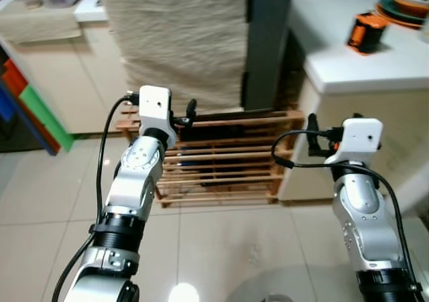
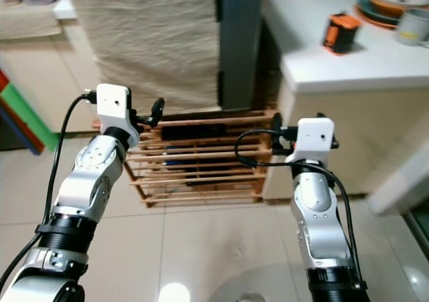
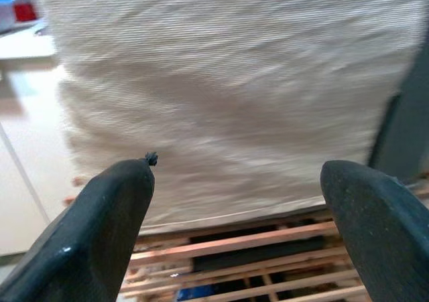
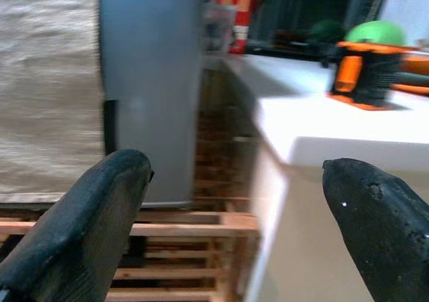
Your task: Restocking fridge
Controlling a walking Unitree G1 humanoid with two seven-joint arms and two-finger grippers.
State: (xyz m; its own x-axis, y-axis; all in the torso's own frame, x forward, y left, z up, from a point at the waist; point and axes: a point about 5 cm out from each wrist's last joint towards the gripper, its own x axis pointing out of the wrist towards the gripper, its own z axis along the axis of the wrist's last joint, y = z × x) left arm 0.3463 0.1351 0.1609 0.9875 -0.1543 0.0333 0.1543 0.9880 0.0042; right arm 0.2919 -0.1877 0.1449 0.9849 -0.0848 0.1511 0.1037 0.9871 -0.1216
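- Standing at the far middle of the scene, the fridge (image 1: pixel 265 41) shows as a tall grey slab, its left part draped with a beige woven cloth (image 1: pixel 177 41) that hangs down over it.
- Under the fridge and cloth sits a low wooden slatted rack (image 1: pixel 221 161) on the pale tiled floor (image 1: pixel 221 248).
- The left gripper (image 3: pixel 234 215) is raised in front of the cloth, near its lower edge, with its two black fingers (image 3: pixel 100 235) spread wide and nothing between them.
- The right gripper (image 4: pixel 234 221) is held up at the right end of the rack, facing the gap between the fridge and a white counter (image 1: pixel 362 54); its jaws are likewise wide apart and empty.
- On the counter, far right, lies an orange and black object (image 1: pixel 366 33), with stacked plates (image 1: pixel 405 4) beyond it.
- At the far left are cream cabinets (image 1: pixel 60 74) and coloured panels (image 1: pixel 33 108).
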